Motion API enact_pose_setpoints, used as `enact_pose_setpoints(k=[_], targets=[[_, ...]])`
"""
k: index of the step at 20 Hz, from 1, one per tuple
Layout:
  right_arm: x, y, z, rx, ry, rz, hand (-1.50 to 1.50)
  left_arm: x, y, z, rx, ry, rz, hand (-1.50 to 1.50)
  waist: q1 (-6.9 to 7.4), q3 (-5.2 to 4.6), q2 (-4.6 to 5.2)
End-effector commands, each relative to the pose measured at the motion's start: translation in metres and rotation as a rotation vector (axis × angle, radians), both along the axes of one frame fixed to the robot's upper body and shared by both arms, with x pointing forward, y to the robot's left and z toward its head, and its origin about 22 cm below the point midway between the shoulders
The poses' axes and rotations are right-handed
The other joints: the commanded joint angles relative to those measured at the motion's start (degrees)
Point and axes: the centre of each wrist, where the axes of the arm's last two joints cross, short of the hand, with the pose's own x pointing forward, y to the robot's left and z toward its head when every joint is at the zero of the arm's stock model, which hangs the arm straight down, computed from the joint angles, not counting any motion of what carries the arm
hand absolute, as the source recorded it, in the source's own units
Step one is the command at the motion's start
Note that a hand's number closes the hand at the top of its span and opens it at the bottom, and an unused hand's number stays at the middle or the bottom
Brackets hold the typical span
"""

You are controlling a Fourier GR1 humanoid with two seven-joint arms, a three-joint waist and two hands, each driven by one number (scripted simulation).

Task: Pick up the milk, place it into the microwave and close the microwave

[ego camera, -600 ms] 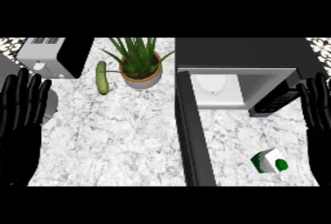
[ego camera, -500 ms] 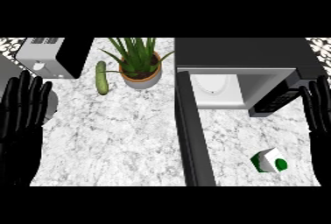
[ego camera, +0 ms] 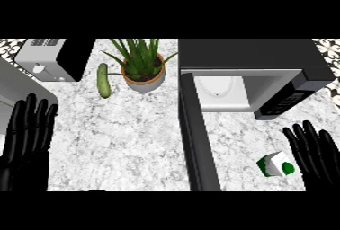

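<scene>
A small white and green milk carton point(ego camera: 275, 165) lies on the marble counter near the front right. My right hand point(ego camera: 315, 155) is open, fingers straight, just right of the carton and very close to it. The microwave point(ego camera: 256, 72) stands at the back right with its door point(ego camera: 197, 134) swung wide open toward me; a white plate point(ego camera: 219, 85) sits inside. At the left edge my left hand point(ego camera: 26, 134) rests open, fingers up.
A potted plant point(ego camera: 141, 67) stands at the back centre with a green cucumber point(ego camera: 104, 80) lying to its left. A toaster point(ego camera: 45, 58) sits at the back left. The open door splits the counter between left and right.
My right hand has come down and inward from beside the microwave to right next to the milk carton. The left hand has moved down too.
</scene>
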Motion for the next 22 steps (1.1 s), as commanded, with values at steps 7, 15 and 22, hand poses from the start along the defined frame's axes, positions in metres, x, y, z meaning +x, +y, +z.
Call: enact_pose_setpoints(k=[7,15,22], targets=[[-0.054,0.005,0.008,0.015,0.013,0.015,-1.50,-0.051,-0.017,-0.015,-0.042,0.040,0.005,-1.50,0.01,-0.05,0.01],[-0.048,0.005,-0.038,-0.063,0.002,-0.184,-1.50,-0.085,-0.023,-0.021,-0.029,0.044,0.006,-1.50,0.34,-0.03,-0.06],[-0.022,0.002,-0.061,-0.093,-0.026,-0.296,-1.50,-0.091,-0.015,-0.016,-0.024,0.036,0.019,-1.50,0.45,-0.02,0.16]])
